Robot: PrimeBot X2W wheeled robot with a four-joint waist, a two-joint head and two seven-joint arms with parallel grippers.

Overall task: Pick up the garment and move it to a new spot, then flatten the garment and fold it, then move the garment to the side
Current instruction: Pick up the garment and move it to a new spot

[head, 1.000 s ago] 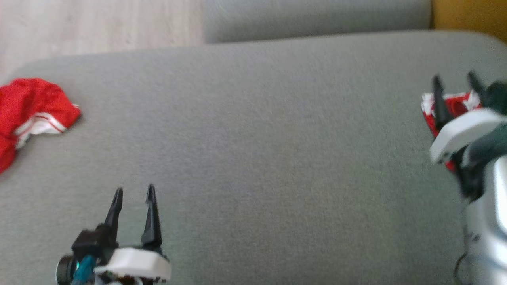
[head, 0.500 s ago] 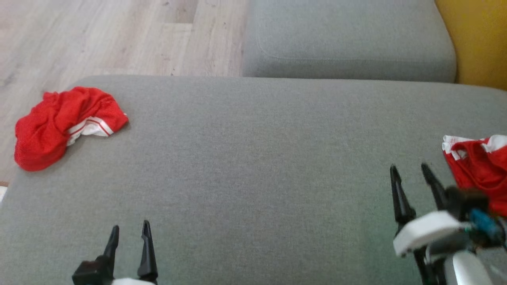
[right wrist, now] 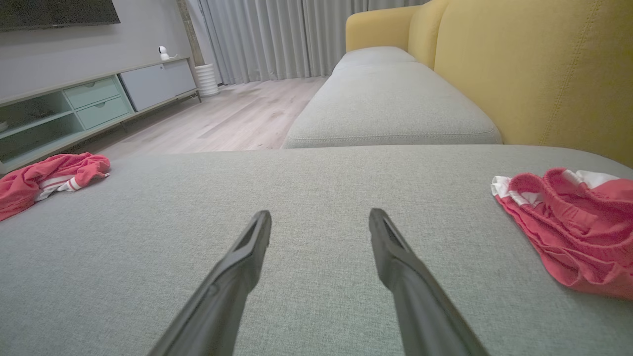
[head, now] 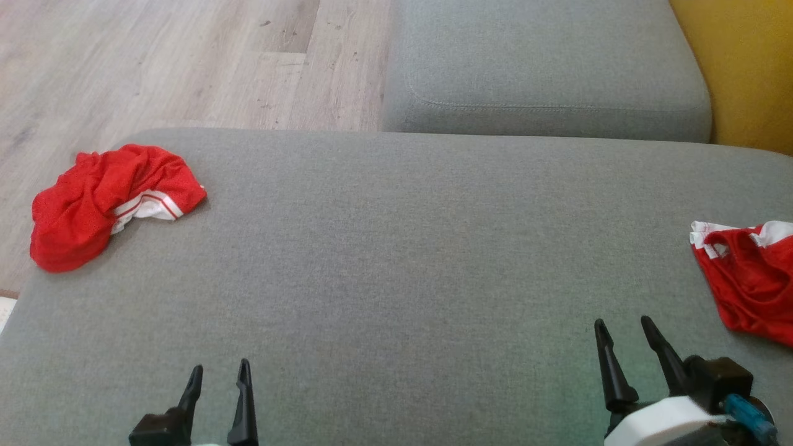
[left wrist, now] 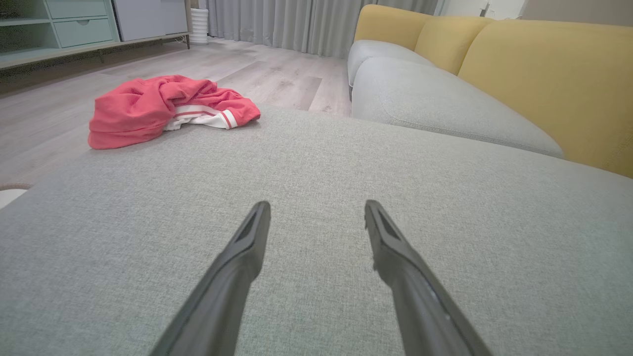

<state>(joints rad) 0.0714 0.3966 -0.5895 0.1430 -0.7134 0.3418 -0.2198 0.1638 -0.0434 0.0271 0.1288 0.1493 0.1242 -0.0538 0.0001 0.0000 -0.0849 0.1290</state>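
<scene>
Here: grey sofa seat, two red garments, both claws spread

Wide, flat grey fabric sofa seat (head: pixel 396 248). Beyond it, pale wood floor (head: pixel 155 62) at far left, another grey seat cushion (head: pixel 545 68) ahead, yellow backrest (head: pixel 743 68) at far right. Along the room's walls, grey curtains (right wrist: pixel 277 34) and a low sideboard (right wrist: pixel 74 104) with pale green drawers.

Crumpled red garment (head: pixel 105 198): sits bunched at the seat's far left corner, close to the edge. Runs lengthwise from near-left to far-right in the head view, white-striped hem pointing right, toward the seat's middle.

Second red garment (head: pixel 753 279): lies flatter at the right edge, white-trimmed waistband at its far end, partly cut off by the frame.

Left claw (head: pixel 220 371) and right claw (head: pixel 621 322): both spread and empty over the near part of the seat, the right one just beside the second garment, not touching.
</scene>
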